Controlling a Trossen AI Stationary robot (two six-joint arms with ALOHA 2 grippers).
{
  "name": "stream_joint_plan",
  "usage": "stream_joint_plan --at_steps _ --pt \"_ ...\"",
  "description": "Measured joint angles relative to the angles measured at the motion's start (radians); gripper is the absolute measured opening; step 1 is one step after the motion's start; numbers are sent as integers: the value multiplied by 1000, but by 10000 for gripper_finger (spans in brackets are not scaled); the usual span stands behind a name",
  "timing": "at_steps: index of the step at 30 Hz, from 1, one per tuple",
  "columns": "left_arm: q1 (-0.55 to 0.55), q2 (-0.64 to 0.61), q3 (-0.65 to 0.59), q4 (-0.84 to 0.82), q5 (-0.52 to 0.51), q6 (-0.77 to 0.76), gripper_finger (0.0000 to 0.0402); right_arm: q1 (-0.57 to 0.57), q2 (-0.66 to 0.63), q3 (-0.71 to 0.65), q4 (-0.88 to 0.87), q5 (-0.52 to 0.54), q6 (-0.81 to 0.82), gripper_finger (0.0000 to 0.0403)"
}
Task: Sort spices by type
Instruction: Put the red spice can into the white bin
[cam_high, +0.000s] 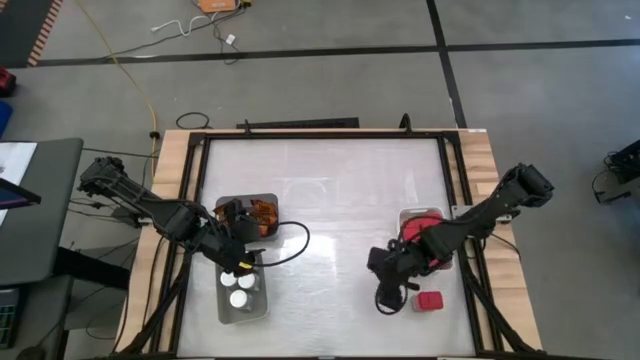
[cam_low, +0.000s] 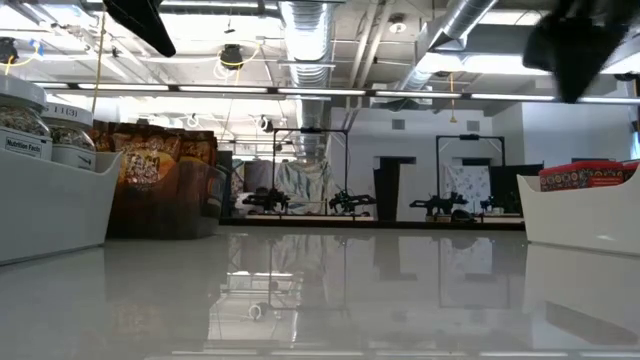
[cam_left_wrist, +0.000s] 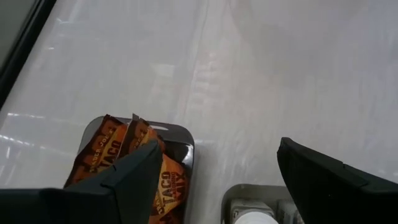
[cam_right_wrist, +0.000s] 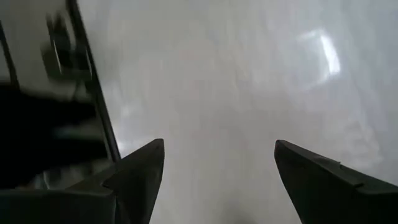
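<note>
One red box (cam_high: 431, 300) lies flat on the table (cam_high: 330, 190), just beside the white tray (cam_high: 455, 262) that holds more red boxes (cam_high: 425, 228). Taco packets (cam_high: 262, 214) stand upright in the grey tray (cam_high: 268, 199); three white-lidded jars (cam_high: 241, 289) show in another grey tray (cam_high: 224, 305). The left gripper (cam_high: 243, 262) hangs open above the jars, and the right gripper (cam_high: 390, 300) is open and empty beside the loose box.

Bright ceiling strip lights (cam_low: 300, 92) glare off the glossy table (cam_high: 330, 200); the right wrist view is blurred, shadows soft.
</note>
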Motion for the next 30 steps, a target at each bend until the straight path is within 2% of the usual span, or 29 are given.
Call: stream_joint_plan --at_steps 9,15,18,30 --pt "0 0 0 0 0 -33 306 189 0 0 -277 -75 -12 329" --pt "0 0 0 0 0 -33 306 303 0 0 -285 -73 -15 329" --pt "0 0 0 0 0 -34 306 338 1 0 -303 -38 7 329" --pt "0 0 0 0 -17 -49 306 361 1 -103 -240 -18 64 329"
